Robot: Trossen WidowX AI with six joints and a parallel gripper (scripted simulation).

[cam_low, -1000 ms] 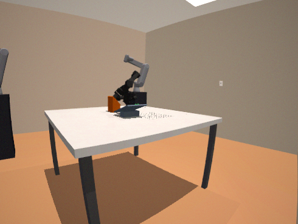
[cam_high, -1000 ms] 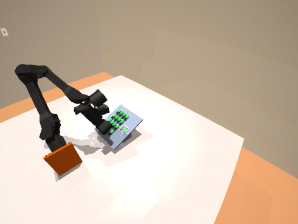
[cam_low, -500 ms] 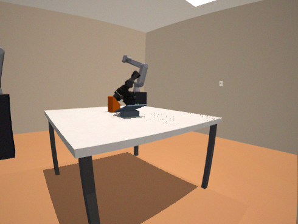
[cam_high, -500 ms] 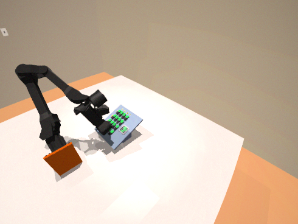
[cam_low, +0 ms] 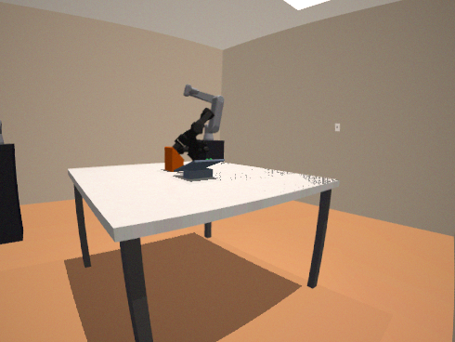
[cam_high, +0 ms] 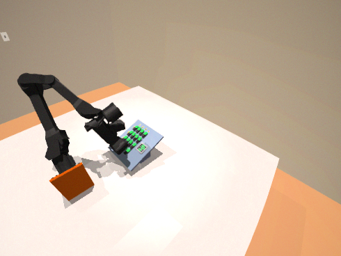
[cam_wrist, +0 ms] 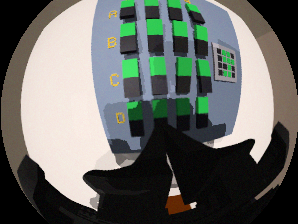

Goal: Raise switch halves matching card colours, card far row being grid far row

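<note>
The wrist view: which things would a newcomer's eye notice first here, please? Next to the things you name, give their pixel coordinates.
First, the bright green and dark switches (cam_wrist: 158,67), in rows on the blue panel (cam_wrist: 101,70). Then the pale card (cam_wrist: 215,62), right of the switches, with its small coloured squares. Last, the black gripper (cam_wrist: 160,127), its fingers shut, which fills the lower part.

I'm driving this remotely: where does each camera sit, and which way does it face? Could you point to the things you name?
Top: high above the table (cam_high: 195,195), looking down at the panel (cam_high: 153,137); whole arm (cam_high: 43,116) shows.
Exterior: off beyond a table corner, looking across at the arm's dark shape.
Wrist: near the claw (cam_wrist: 160,127), facing the switches (cam_wrist: 157,66); dark fingers below.
Top and wrist share the card (cam_high: 142,148) (cam_wrist: 225,63).
</note>
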